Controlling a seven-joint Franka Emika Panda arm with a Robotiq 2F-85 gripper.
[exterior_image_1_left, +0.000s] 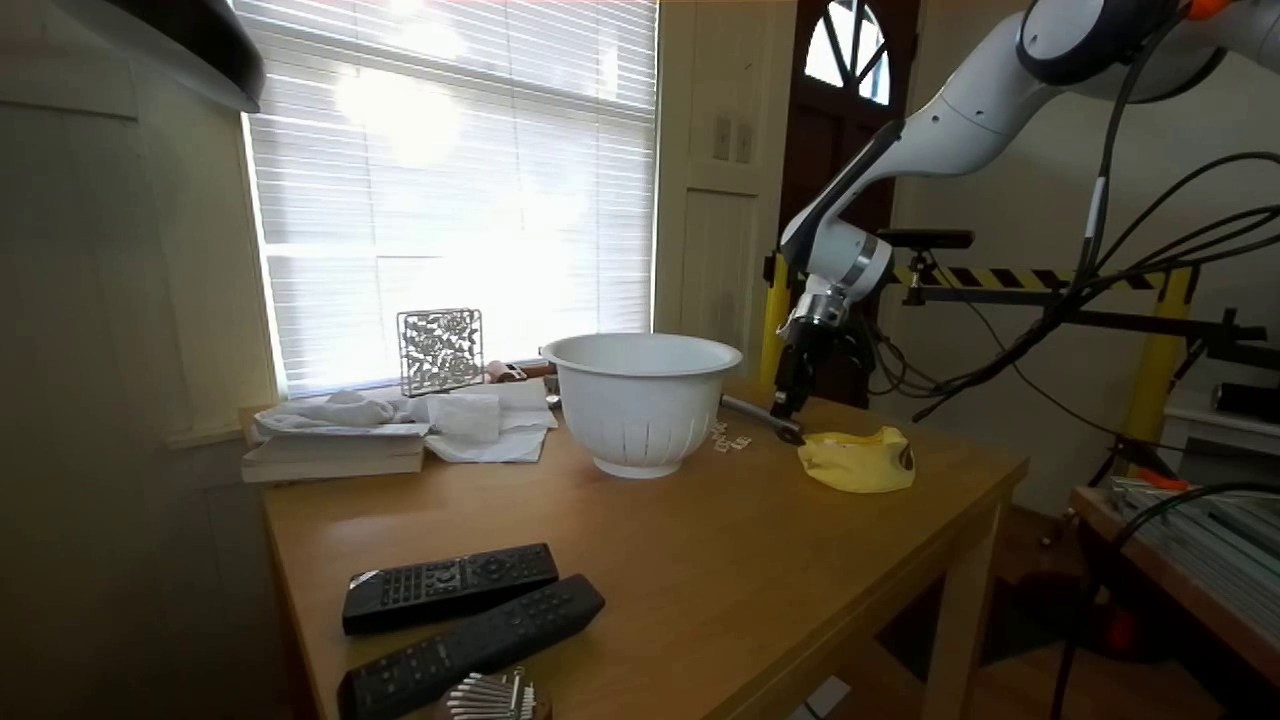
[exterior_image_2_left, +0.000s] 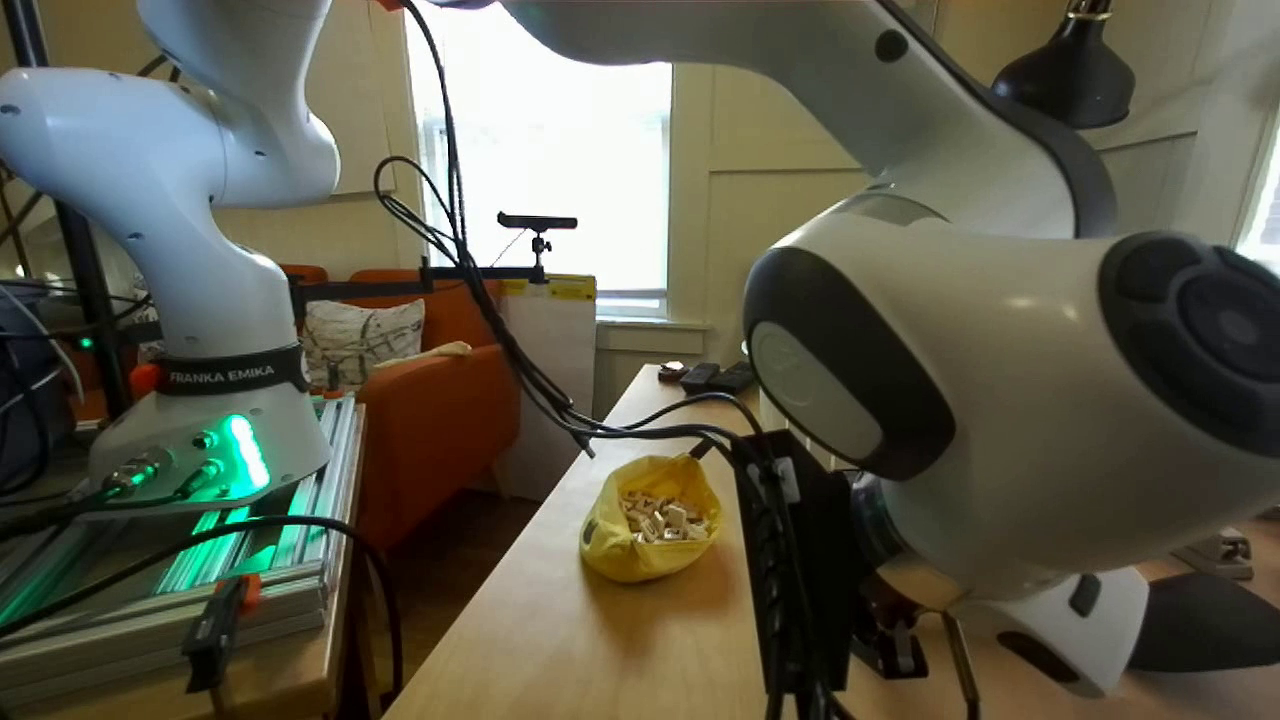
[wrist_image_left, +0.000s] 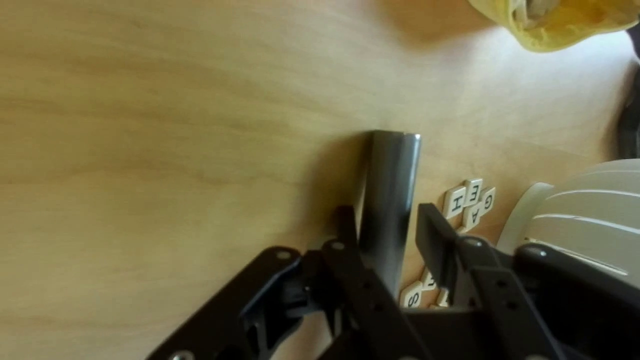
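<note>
A dark metal tube (wrist_image_left: 387, 200) lies on the wooden table; in an exterior view the tube (exterior_image_1_left: 760, 413) extends beside the white bowl. My gripper (wrist_image_left: 386, 215) is open with its fingers on either side of the tube. A gap shows between the tube and the right finger; whether the left finger touches it I cannot tell. In an exterior view the gripper (exterior_image_1_left: 786, 405) points down at the tube's near end. Several letter tiles (wrist_image_left: 455, 201) lie right of the fingers. A yellow bag (exterior_image_1_left: 857, 465) stands close by; its tiles show in an exterior view (exterior_image_2_left: 650, 560).
A white slotted bowl (exterior_image_1_left: 640, 410) stands beside the tiles, close to the gripper's right side in the wrist view (wrist_image_left: 575, 215). Two black remotes (exterior_image_1_left: 450, 585) and a thumb piano (exterior_image_1_left: 495, 697) lie at the table's end. Books (exterior_image_1_left: 335, 457) and papers lie by the window.
</note>
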